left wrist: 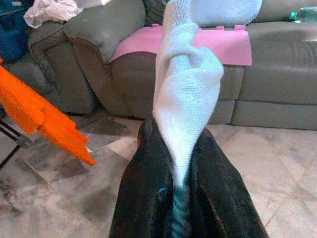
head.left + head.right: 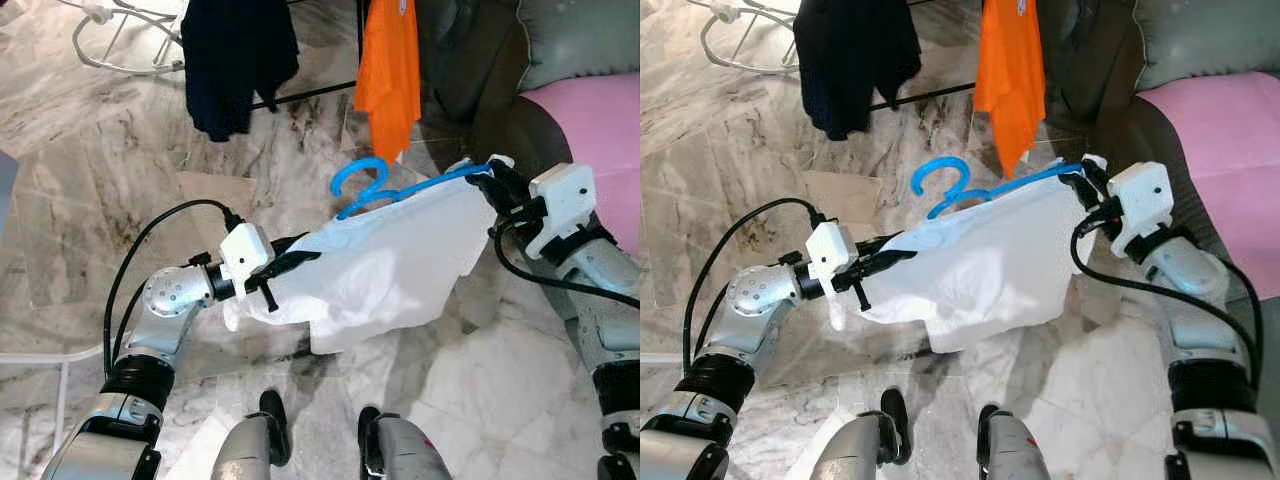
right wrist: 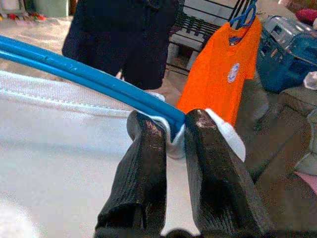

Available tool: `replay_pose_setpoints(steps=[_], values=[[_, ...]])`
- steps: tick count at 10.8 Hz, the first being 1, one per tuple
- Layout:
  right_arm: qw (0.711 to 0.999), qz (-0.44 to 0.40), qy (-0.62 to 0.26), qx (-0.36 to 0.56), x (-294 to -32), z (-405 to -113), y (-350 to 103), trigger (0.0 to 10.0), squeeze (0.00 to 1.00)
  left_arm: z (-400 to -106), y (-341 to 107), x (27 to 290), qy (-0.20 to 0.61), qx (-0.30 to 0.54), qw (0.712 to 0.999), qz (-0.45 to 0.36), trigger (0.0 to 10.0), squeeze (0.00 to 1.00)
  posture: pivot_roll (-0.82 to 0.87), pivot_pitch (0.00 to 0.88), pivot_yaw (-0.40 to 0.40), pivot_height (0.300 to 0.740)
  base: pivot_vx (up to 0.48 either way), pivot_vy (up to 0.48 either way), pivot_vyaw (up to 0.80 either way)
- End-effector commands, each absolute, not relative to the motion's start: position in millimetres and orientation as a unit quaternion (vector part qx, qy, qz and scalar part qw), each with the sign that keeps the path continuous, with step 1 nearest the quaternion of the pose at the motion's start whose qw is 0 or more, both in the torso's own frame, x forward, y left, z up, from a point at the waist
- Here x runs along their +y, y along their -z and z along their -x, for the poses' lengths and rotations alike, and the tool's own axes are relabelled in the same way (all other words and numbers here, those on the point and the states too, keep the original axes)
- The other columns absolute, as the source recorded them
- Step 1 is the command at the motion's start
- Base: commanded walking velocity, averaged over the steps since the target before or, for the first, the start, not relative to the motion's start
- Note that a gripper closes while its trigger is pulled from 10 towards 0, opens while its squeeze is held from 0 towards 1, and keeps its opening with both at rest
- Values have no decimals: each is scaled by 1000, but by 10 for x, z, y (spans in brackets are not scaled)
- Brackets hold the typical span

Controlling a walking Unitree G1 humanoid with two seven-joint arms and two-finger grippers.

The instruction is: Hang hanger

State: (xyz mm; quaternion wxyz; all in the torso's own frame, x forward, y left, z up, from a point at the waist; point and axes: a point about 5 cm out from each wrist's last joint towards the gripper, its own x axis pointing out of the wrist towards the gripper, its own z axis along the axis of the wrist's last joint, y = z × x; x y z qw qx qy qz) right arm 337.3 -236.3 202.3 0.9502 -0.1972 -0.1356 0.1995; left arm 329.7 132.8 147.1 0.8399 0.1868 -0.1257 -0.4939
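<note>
Blue hanger (image 2: 385, 190) carrying white shirt (image 2: 380, 265) was held mid-air; right pincer (image 3: 171, 136) clamped its end, left pincer (image 1: 181, 193) clamped cloth. Uneven pull could slip shirt off.

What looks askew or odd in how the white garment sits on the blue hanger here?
The white garment hangs bunched and lopsided on the blue hanger, sagging toward the left hand, which is shut on twisted cloth. The right hand pinches the hanger's end together with fabric. Nothing looks spilled or damaged.
</note>
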Motion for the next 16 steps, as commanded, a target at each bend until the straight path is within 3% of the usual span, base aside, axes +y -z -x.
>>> replay_pose_setpoints(steps=[1,3,5,6,7,8,9,10,11,12,16], values=[[938,214,-226,-153,-2226,-3352,-2036,0,0,-3282,-1447,1255,505,-124,832,-193,0,0,-186,335,51,740,0,0,0],[942,242,-171,-159,-2257,-3401,-2050,0,0,-3285,-1444,1252,504,-124,832,-196,0,0,-183,336,55,740,0,0,0],[932,269,-140,-196,-2123,-3445,-2154,0,0,-3295,-1435,1233,501,-124,832,-202,0,0,-184,334,56,740,0,0,0],[935,270,-133,-188,-2118,-3466,-2112,3765,0,-3296,-1432,1225,501,-123,832,-204,0,0,-181,333,55,740,0,0,0],[940,261,-125,-181,-2135,-3478,-2089,10000,192,-3298,-1431,1227,499,-123,833,-205,0,0,-181,334,54,740,0,0,0],[943,254,-112,-183,-2163,-3487,-2099,10000,1000,-3298,-1428,1232,497,-123,834,-206,0,0,-181,334,54,740,0,0,0],[943,258,-107,-184,-2168,-3494,-2103,10000,1000,-3300,-1427,1232,497,-123,834,-206,0,0,-183,334,55,740,0,0,0],[943,259,-105,-182,-2169,-3503,-2099,10000,580,-3304,-1430,1231,496,-123,834,-207,0,0,-183,334,54,740,0,0,0],[944,256,-104,-181,-2166,-3510,-2092,4863,0,-3309,-1432,1231,495,-124,835,-208,0,0,-184,332,55,740,0,0,0],[946,251,-101,-181,-2170,-3514,-2086,0,0,-3313,-1433,1231,494,-124,835,-208,0,0,-183,332,55,740,0,0,0],[952,233,-91,-177,-2181,-3522,-2051,0,0,-3335,-1439,1243,487,-123,838,-212,0,0,-182,331,54,740,0,0,0]])
